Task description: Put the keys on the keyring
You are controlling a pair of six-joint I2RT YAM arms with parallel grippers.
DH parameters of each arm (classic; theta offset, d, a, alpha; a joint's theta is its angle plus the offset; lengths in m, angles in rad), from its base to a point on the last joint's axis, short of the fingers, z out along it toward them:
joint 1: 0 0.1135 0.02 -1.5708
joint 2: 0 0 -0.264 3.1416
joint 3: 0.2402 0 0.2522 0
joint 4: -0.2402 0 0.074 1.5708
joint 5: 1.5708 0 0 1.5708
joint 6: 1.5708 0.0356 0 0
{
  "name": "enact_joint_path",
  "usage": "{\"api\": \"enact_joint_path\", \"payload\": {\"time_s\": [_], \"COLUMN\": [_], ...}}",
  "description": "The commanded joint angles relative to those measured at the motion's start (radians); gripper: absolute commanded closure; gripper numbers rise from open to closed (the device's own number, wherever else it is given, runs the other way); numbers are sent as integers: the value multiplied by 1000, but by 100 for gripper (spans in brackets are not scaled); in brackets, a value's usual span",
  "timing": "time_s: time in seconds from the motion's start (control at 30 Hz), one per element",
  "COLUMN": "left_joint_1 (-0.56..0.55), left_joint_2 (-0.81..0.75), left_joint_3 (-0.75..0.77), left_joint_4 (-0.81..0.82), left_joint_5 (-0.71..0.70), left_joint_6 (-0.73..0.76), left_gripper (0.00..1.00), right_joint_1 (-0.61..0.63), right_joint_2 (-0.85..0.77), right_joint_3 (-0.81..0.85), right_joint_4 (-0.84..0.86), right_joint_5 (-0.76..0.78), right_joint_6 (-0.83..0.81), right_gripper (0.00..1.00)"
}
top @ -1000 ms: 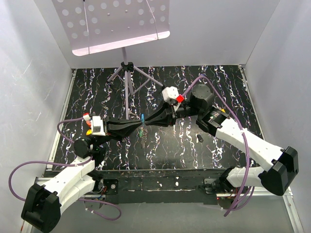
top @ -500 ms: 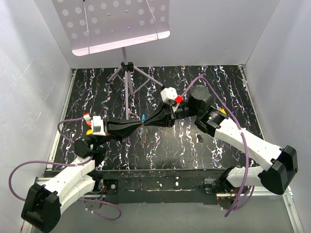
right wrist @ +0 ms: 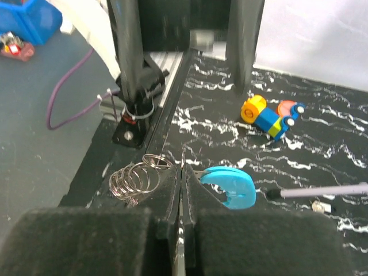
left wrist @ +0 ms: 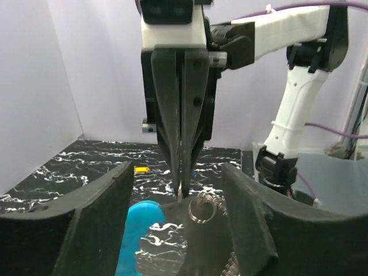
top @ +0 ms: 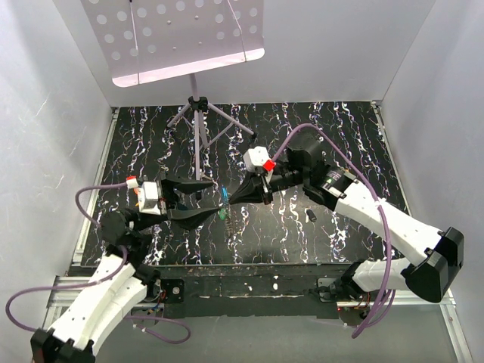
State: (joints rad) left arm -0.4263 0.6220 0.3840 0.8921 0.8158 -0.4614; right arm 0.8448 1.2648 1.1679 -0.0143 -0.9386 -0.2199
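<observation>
Seemingly mid-handover: right pincer (left wrist: 181, 190) clenched on the keyring (right wrist: 230, 185), left pincer (top: 215, 198) released just beside it; next, the left likely must fetch a key.

**Bright, even light from above; soft foregrounds at the wrists**

The top view was brightly and evenly lit. The white walls (top: 53, 113) looked washed out with a faint mauve cast. The perforated sheet (top: 181, 38) glared pink-white along its lower edge. Shadows on the marbled mat (top: 340, 128) were weak and hard to separate from its dark pattern.

In the left wrist view the left fingers (left wrist: 75, 230) were dark, soft blurs, while the right arm (left wrist: 299, 115) behind stood crisp. In the right wrist view the right pads (right wrist: 86, 241) were out of focus, and the keyring (right wrist: 138, 179) was sharp, its coils glinting.
</observation>
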Motion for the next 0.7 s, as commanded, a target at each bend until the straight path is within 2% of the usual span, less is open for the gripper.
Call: {"api": "enact_joint_path", "payload": {"time_s": [0.0, 0.07, 0.17, 0.2, 0.23, 0.33, 0.47, 0.67], "left_joint_1": [18, 20, 20, 20, 21, 21, 18, -26], "left_joint_2": [-94, -61, 42, 80, 109, 162, 144, 150], "left_joint_3": [217, 306, 412, 435, 443, 437, 382, 345], "left_joint_4": [-767, -979, -1136, -1153, -1157, -1106, -971, -904], "left_joint_5": [85, 117, 181, 218, 255, 313, 301, 255], "left_joint_6": [278, 354, 397, 398, 397, 374, 363, 404], "left_gripper": [35, 32, 30, 3, 2, 4, 5, 27], "right_joint_1": [4, 4, 4, 4, 4, 4, 5, 2], "right_joint_2": [-38, -38, -35, -36, -36, -36, -36, -25], "right_joint_3": [104, 116, 121, 119, 118, 113, 101, 95], "right_joint_4": [-336, -400, -438, -438, -438, -437, -414, -380], "right_joint_5": [32, 40, 44, 44, 47, 60, 75, 92], "right_joint_6": [-301, -366, -403, -404, -404, -403, -380, -339], "right_gripper": [99, 99, 99, 99, 99, 99, 99, 99]}}
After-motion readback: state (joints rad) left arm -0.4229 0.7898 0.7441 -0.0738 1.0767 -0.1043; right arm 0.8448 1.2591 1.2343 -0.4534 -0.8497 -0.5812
